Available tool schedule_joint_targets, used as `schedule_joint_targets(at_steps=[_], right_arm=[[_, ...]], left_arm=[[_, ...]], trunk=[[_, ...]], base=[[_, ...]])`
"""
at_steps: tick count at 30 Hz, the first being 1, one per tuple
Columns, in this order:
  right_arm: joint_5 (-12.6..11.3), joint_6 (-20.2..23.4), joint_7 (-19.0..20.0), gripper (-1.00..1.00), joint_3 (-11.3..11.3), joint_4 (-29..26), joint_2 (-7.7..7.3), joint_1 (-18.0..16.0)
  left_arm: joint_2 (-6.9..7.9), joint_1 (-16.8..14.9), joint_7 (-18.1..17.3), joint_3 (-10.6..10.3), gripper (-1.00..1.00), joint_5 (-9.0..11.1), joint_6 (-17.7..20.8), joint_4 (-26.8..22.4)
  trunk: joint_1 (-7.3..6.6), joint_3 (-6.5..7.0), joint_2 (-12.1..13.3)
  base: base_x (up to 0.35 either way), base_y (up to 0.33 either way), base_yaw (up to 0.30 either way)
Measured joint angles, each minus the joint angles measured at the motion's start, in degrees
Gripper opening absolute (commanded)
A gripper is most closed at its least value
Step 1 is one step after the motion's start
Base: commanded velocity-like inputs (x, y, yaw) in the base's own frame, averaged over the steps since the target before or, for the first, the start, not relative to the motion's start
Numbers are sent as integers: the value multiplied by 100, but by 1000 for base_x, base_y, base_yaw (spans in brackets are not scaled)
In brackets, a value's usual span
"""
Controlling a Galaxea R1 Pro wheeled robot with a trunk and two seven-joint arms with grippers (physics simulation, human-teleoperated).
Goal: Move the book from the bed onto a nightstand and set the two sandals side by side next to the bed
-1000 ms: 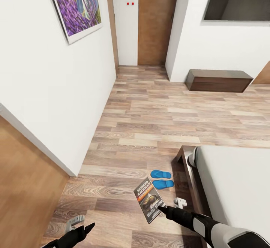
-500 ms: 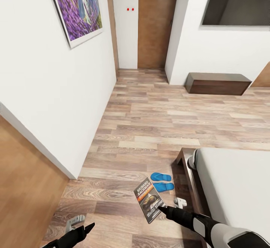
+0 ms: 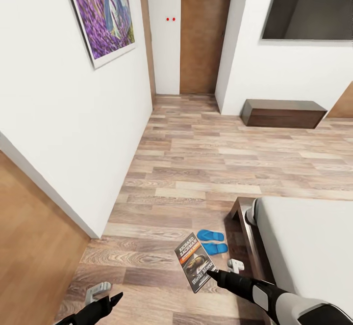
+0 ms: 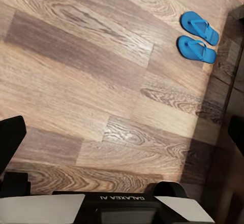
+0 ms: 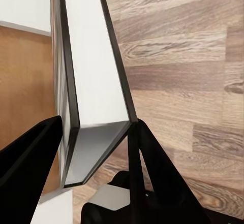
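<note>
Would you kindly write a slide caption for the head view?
Right gripper holds the book above the plank floor, two blue sandals lying beside the bed.

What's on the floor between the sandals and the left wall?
Nothing: in the head view, only bare floor separates the sandals from the wall.

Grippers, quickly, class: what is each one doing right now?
Left gripper: open, holding nothing.
Right gripper: shut on the book.
</note>
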Motion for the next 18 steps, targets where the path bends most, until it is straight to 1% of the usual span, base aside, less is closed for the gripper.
schedule_joint_targets(at_steps=[6, 18], right_arm=[[3, 0, 0, -100, 0, -4, 0, 0], [1, 0, 0, -100, 0, 0, 0, 0]], left_arm=[[0, -1, 76, -1, 100, 0, -1, 0], [-2, 2, 82, -9, 100, -1, 2, 0]], trunk=[[0, 56, 0], [0, 166, 0]], base=[[0, 0, 0], [0, 0, 0]])
